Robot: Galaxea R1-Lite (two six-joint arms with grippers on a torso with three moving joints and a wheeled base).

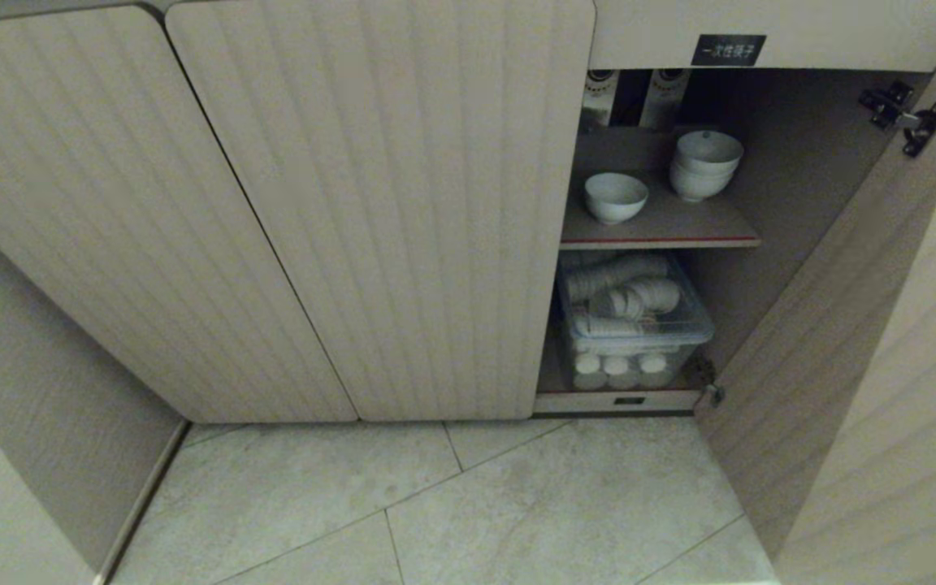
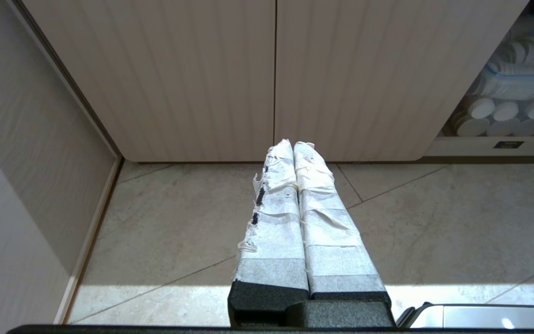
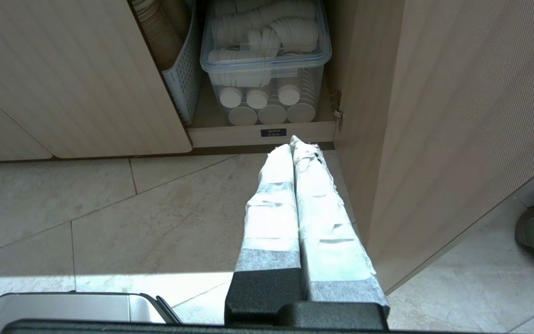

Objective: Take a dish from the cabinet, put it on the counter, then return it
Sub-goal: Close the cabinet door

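Above the dish (image 1: 615,197), unreadable black label (image 1: 728,49); left tool (image 2: 293,144), right tool (image 3: 293,141) together.

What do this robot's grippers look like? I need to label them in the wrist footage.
Both look alike. The left gripper and the right gripper each have two long tapering fingers wrapped in white tape, frayed in places, on a black textured base. No cables or markings show.

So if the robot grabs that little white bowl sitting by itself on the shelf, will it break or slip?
The bowl looks like glazed ceramic, so it is probably stiff, smooth and a bit slippery, and might chip if bumped against the shelf. It stands upright on a narrow foot, so a sideways push could tip it.
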